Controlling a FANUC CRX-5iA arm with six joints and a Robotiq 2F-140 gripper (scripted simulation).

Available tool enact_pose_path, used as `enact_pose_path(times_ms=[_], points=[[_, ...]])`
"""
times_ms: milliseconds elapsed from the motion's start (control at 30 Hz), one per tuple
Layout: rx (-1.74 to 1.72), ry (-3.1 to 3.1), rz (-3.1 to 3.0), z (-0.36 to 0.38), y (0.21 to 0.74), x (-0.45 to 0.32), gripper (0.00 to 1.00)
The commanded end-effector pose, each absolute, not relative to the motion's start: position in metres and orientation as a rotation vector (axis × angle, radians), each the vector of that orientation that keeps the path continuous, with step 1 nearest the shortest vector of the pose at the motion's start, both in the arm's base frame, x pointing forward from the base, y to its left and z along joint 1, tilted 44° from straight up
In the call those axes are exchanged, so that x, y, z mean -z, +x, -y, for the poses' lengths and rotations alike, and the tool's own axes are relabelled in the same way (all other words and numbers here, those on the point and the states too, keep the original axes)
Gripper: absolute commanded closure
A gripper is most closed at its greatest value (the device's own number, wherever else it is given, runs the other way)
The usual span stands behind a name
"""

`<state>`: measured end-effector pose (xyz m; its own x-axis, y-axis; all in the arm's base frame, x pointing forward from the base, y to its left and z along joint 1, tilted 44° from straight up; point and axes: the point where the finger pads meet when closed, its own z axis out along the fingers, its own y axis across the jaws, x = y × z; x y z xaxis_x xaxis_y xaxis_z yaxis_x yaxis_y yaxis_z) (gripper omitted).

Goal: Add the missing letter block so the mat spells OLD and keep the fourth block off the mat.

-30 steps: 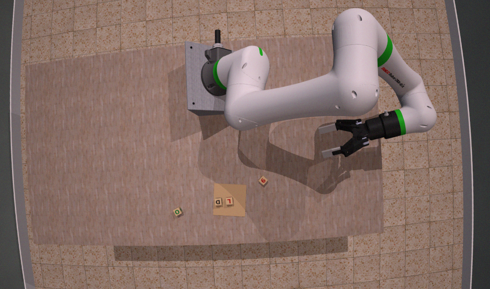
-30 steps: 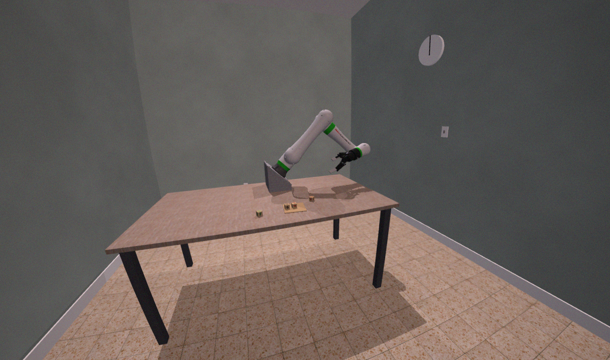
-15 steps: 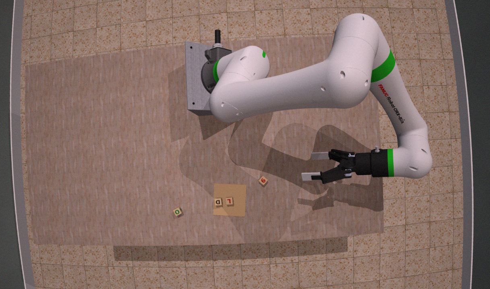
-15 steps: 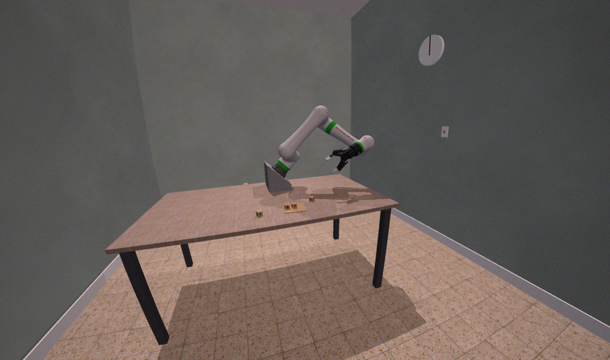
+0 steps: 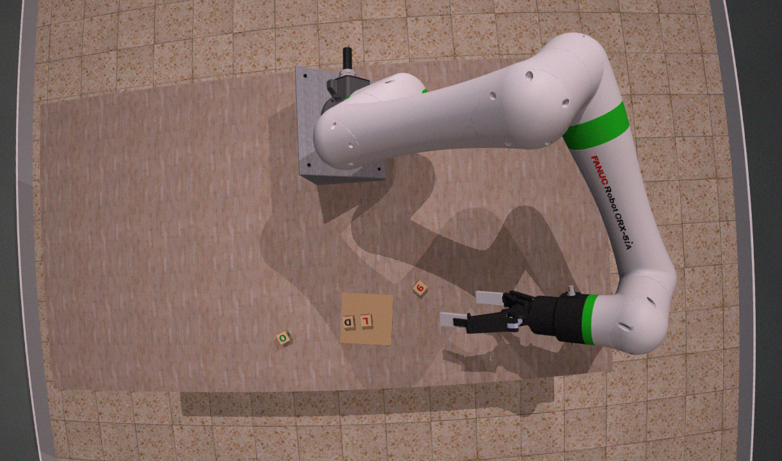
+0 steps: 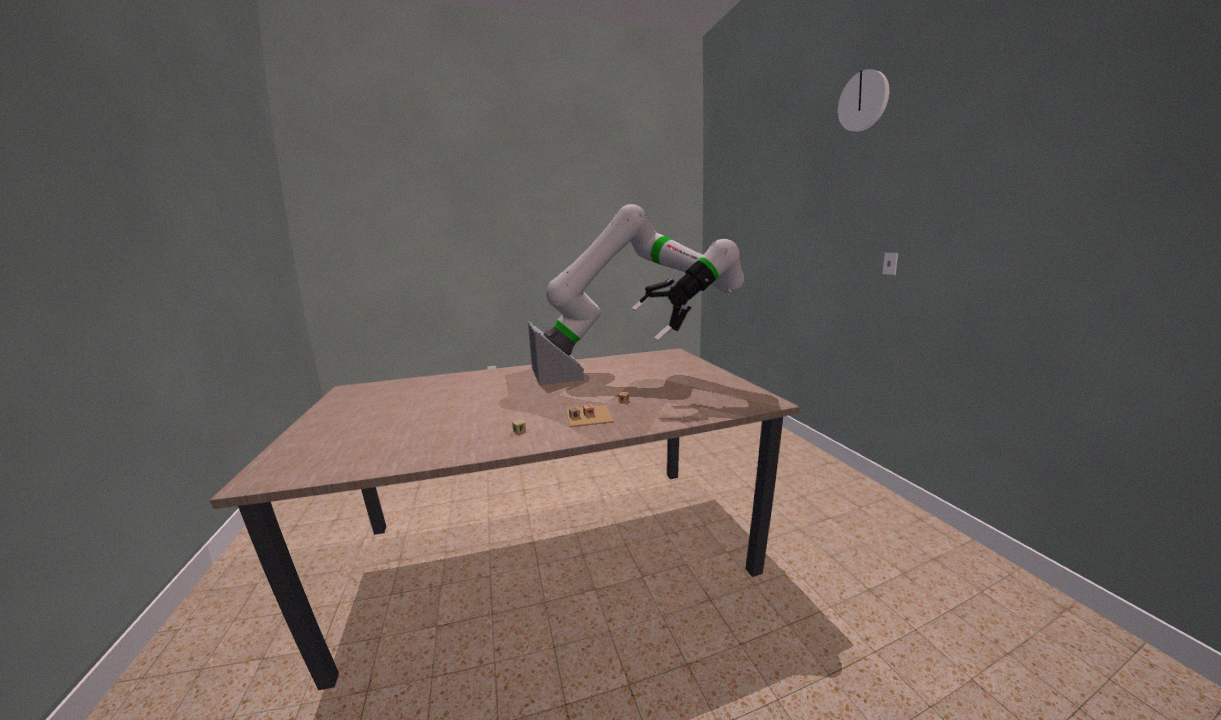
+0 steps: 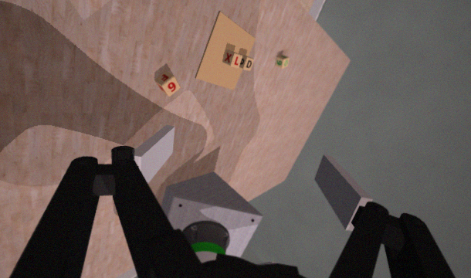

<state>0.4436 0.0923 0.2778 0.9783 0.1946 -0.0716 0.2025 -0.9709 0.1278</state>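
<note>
The mat [image 5: 379,333] [image 6: 601,418] [image 7: 216,35] carries the D block [image 5: 348,322] [image 6: 574,413] [image 7: 249,64] near one edge and the L block [image 5: 366,321] [image 6: 589,411] [image 7: 236,60] beside it, with a small gap. Seen from the base, L is left of D. The O block [image 5: 283,338] [image 6: 518,428] [image 7: 282,62], green letter up, lies turned on the table beyond the D side. A block with a red 9-like character [image 5: 419,287] [image 6: 623,396] [image 7: 169,86] lies turned off the mat's other side. My gripper [image 5: 458,308] [image 6: 647,321] [image 7: 247,154] is open and empty, high and tilted, beyond the red-character block.
The robot's base plate [image 5: 310,143] [image 6: 553,362] [image 7: 239,228] stands at the table's back edge. The table [image 5: 152,229] [image 6: 399,429] bears the arm's shadows, some across the mat. In the top view, bare mat shows right of the L block.
</note>
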Motion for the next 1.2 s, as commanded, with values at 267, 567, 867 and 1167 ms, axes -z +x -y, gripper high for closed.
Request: enact_pose_path(times_ms=[267, 567, 867, 1167], points=[[0.043, 3.172, -0.116, -0.003, 0.494, -0.257, 0.0], [0.142, 3.256, -0.479, -0.013, 0.476, -0.216, 0.0], [0.178, 3.309, -0.783, -0.024, 0.46, -0.187, 0.0], [0.136, 3.353, -1.236, -0.043, 0.439, -0.152, 0.0]])
